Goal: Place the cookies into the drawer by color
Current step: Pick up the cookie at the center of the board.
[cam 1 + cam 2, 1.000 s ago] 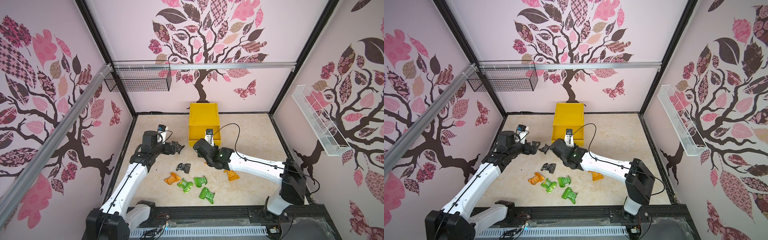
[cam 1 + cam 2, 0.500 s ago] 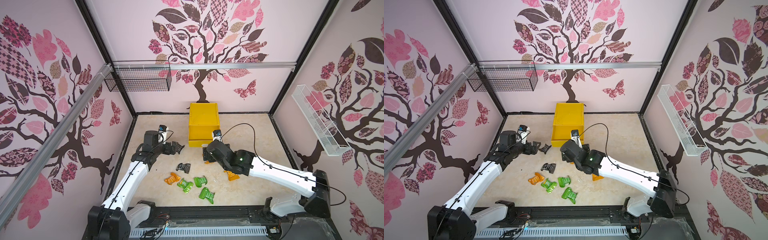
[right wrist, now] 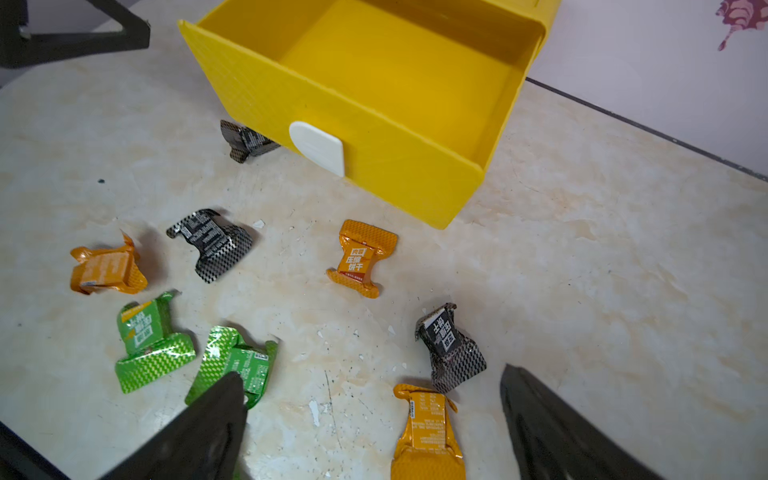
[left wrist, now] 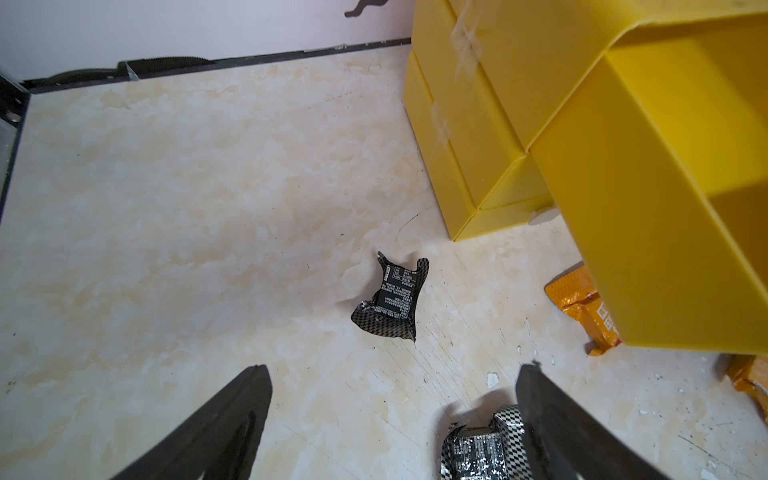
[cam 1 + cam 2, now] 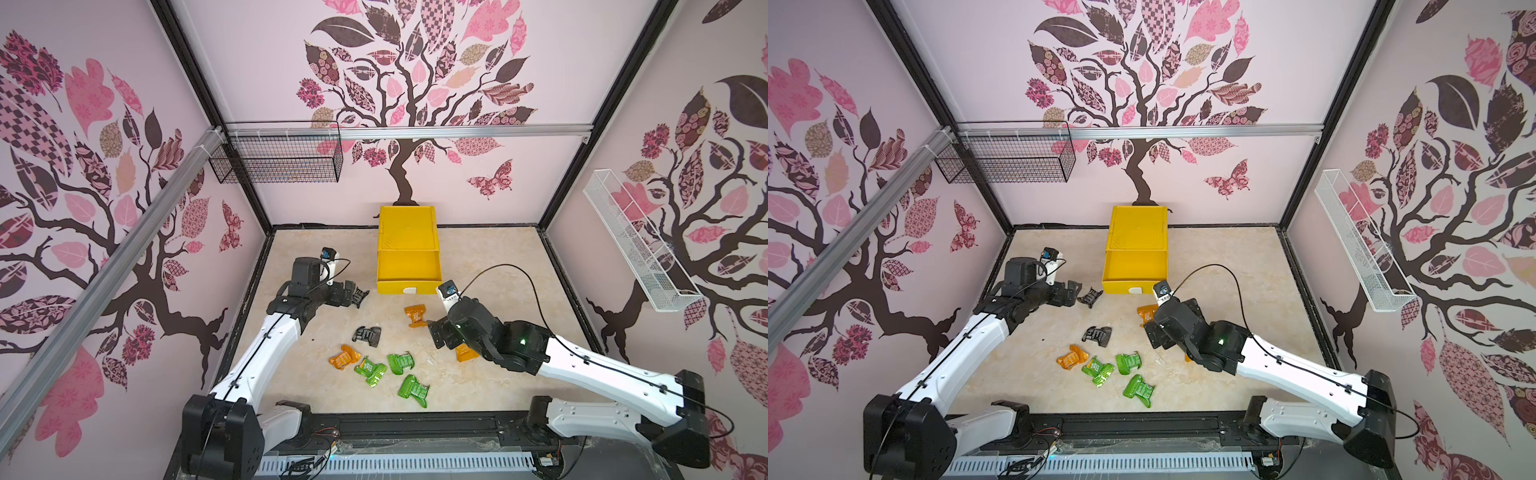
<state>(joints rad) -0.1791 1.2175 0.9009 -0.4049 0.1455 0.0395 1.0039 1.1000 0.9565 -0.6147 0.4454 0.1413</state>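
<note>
The yellow drawer (image 5: 407,232) chest stands at the back with its top drawer (image 3: 374,54) pulled out and bare inside. The cookies lie loose on the floor in front: black ones (image 5: 368,336) (image 4: 392,295) (image 3: 451,347), orange ones (image 5: 416,316) (image 3: 428,432) (image 5: 344,356) and green ones (image 5: 401,361) (image 5: 370,370) (image 5: 413,390). My left gripper (image 5: 353,296) hangs open just left of the drawer front, a black cookie (image 5: 360,296) at its tips. My right gripper (image 3: 371,372) is open above an orange and a black cookie, holding nothing.
The white tab handle (image 3: 318,145) juts out from the drawer front. A black wire basket (image 5: 276,160) hangs on the back wall and a white one (image 5: 636,249) on the right wall. Small white crumbs dot the marble floor (image 5: 490,257).
My right gripper has opened and drawn back from the drawer front toward the front right, over the cookies. The left arm has hardly moved.
</note>
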